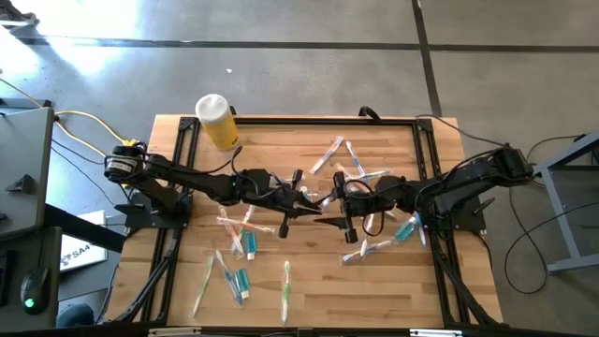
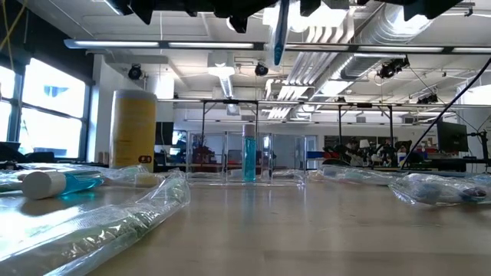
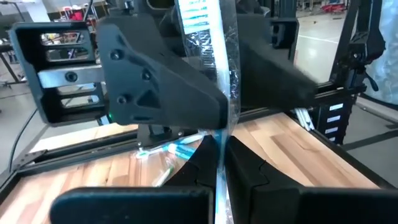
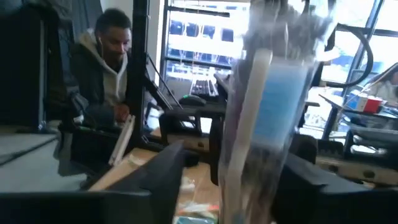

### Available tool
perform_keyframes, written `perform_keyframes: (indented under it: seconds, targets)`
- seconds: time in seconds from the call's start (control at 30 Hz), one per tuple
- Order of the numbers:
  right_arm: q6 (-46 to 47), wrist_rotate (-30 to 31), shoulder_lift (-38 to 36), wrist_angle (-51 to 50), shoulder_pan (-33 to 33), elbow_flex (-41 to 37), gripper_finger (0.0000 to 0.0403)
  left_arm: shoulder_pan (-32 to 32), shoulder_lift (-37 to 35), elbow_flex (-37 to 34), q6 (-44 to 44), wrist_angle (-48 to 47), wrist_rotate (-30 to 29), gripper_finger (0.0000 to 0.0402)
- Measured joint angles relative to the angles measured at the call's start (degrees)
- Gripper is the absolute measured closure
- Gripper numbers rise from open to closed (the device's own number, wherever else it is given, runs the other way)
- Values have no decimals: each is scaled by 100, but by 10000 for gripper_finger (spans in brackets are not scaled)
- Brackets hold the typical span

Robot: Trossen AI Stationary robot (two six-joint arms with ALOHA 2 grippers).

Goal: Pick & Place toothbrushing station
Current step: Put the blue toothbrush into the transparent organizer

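Observation:
A toothbrush in a clear wrapper [image 3: 214, 74] stands upright in the air over the table's middle, and its blue end shows at the top of the low view [image 2: 278, 34]. My left gripper [image 3: 221, 152] is shut on it [image 1: 304, 199]. My right gripper [image 1: 335, 198] faces it from the right, open, one finger on either side of the wrapper [image 4: 261, 124]; I cannot tell whether they touch it. A clear container [image 2: 245, 157] stands on the table with a blue toothbrush upright in it. Several wrapped toothbrushes [image 1: 234, 243] and teal-ended tubes [image 1: 404, 229] lie flat on the wood. My left gripper pinches the wrapped toothbrush between its two fingers at the wrapper's lower part [image 3: 219, 140]. The fingers come level from the table's left and lie across the brush. The brush stands upright above the fingers, lifted clear of the table.
A yellow bottle with a white cap [image 1: 217, 120] stands at the table's far left corner. Black frame rails [image 1: 178, 187] run along both sides of the wooden top. A person sits beyond the table in the right wrist view [image 4: 102, 68]. Loose wrapped brushes [image 2: 115, 222] lie near the front edge.

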Motion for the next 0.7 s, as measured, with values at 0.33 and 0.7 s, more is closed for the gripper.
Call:
perform_keyframes:
  seconds: [0.33,0.7]
  targets:
    - [-312,23,-27,-156,20,-1,393,0,2,0,111,-69,-11,365]
    - [-304,403,-298,-800,268,-4,396,-2,0,0,-97,-96,16,220]
